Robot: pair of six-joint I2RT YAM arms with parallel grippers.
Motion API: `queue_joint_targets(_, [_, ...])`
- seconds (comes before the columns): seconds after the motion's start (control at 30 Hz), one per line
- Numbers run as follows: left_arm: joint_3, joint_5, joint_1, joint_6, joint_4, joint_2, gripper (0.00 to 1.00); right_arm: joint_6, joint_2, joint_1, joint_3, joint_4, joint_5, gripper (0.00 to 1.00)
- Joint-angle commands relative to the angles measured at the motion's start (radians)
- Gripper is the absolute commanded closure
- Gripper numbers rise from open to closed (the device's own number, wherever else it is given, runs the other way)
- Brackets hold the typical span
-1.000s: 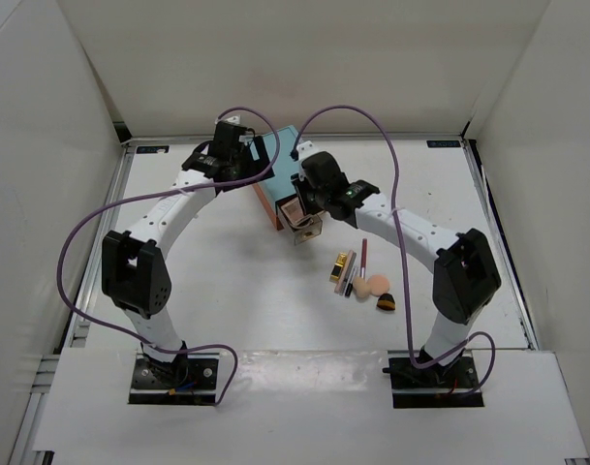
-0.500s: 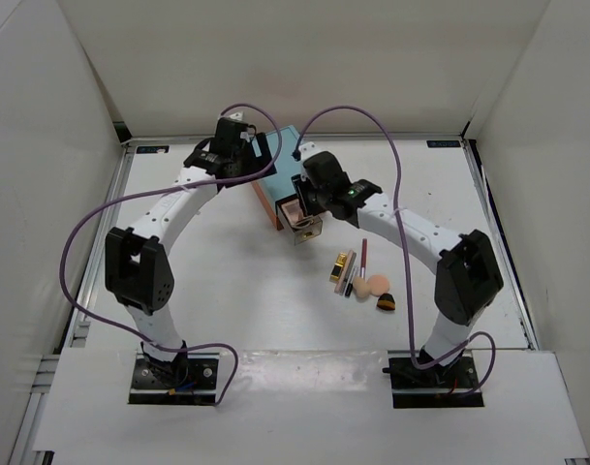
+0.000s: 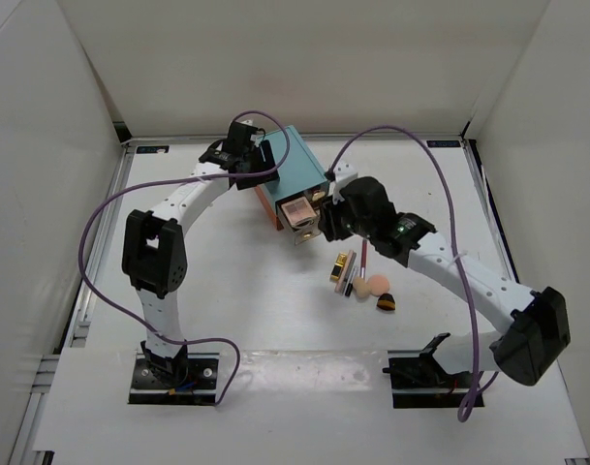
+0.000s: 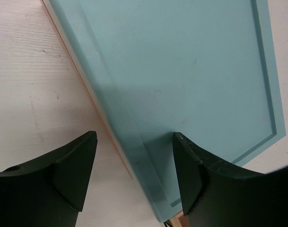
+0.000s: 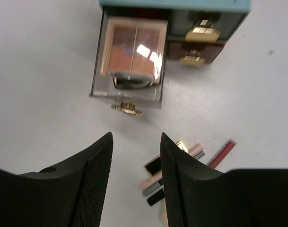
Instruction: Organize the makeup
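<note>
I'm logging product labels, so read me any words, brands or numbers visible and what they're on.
Nothing is legible.
The two small dark stickers at the white table's far corners are too small to read.
The teal drawer box and square tan-pink palette show no markings.
</note>
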Motion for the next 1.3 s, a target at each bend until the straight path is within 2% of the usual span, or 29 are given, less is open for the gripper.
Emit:
queue_joint_targets(0.0, [0.029,0.006,0.004,0.015,-0.016,-0.007,0.25,0.009,-0.001,0.02,-0.064,0.003,-0.069,0.51])
queue_joint_targets(0.1, [0.011,0.0,0.004,0.015,-0.022,-0.007,0.28,0.015,0.042,0.029,-0.074,0.021,-0.075,0.52])
queue_joint_targets(0.3, [-0.01,0.003,0.002,0.003,-0.023,-0.007,0.34,0.042,0.147,0.026,-0.077,0.193,0.001,0.57])
queue_joint_targets(0.57, [-0.024,0.009,0.004,0.001,-0.01,-0.013,0.35,0.021,0.324,0.023,0.052,0.309,0.121,0.61])
queue_joint_targets(0.9, [-0.041,0.015,0.004,0.009,-0.007,-0.007,0.35,0.119,0.446,0.02,0.037,0.688,0.302,0.6])
queue_joint_targets(1.0, [-0.044,0.045,0.001,0.01,-0.007,-0.007,0.35,0.138,0.524,0.017,0.092,0.721,0.324,0.6])
queue_joint_targets(1.13, [-0.047,0.052,0.002,0.013,-0.007,-0.007,0.36,0.156,0.543,0.023,0.124,0.747,0.348,0.6])
queue_joint_targets(1.27, [-0.047,0.046,0.001,0.018,-0.013,-0.013,0.36,0.174,0.463,0.026,0.045,0.774,0.373,0.53])
